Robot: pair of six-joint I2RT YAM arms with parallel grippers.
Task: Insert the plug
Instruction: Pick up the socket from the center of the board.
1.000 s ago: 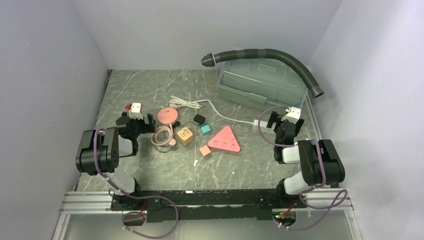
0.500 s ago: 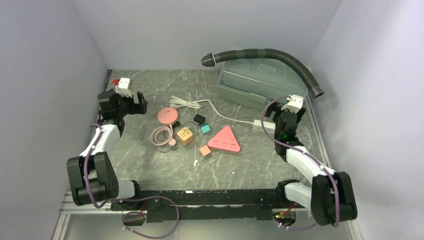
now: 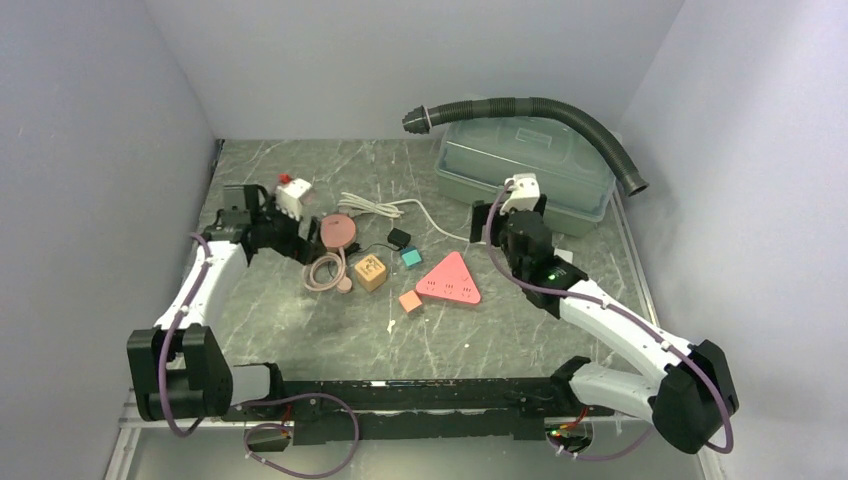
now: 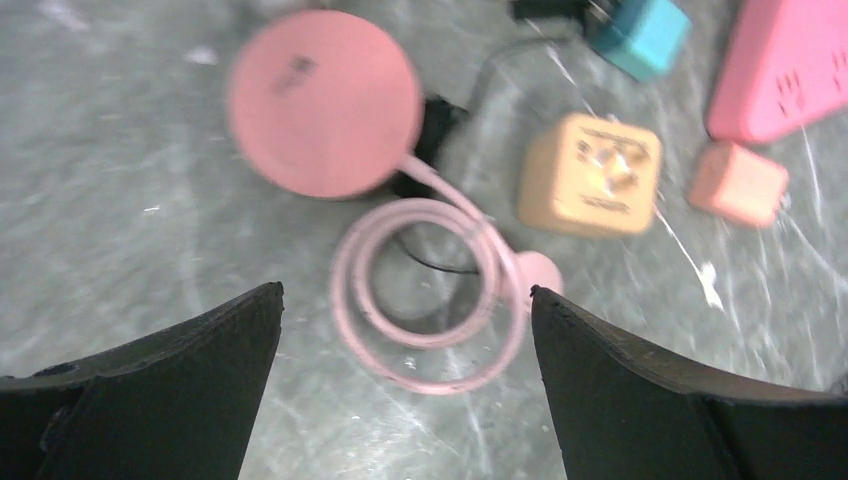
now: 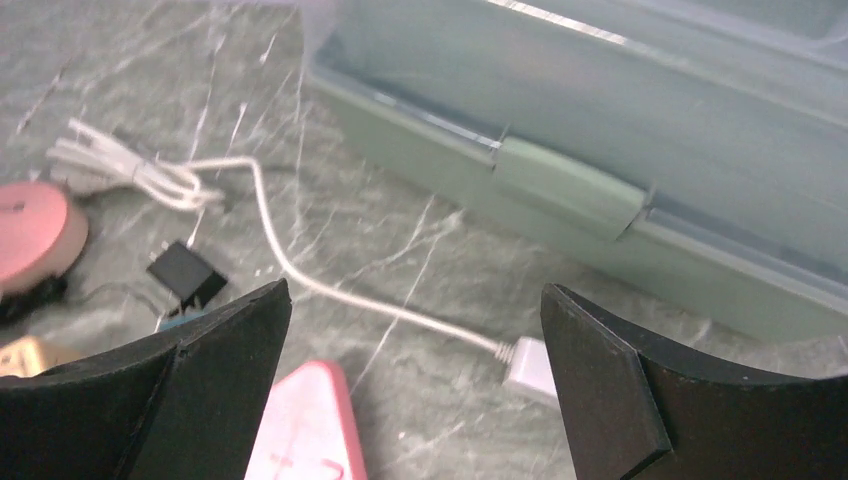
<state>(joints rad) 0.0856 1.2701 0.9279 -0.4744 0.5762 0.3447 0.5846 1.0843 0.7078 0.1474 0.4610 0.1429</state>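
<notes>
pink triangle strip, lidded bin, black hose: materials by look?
Pink triangle strip: likely moulded plastic, matte, evenly coloured, with slots cut in. Lidded bin: translucent plastic, semi-gloss; light shows through the walls, and the latch is moulded. Black hose: probably flexible plastic or rubber, ribbed and curved.

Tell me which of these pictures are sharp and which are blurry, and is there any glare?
Top external view: sharp and evenly lit, soft shadows, no glare on the table. Left wrist view: the blurriest; the pink disc and tan cube have smeared edges. Right wrist view: mildly soft; the white cable reads clearly, the grey-green box is slightly smeared, with a pale highlight on its lid.
</notes>
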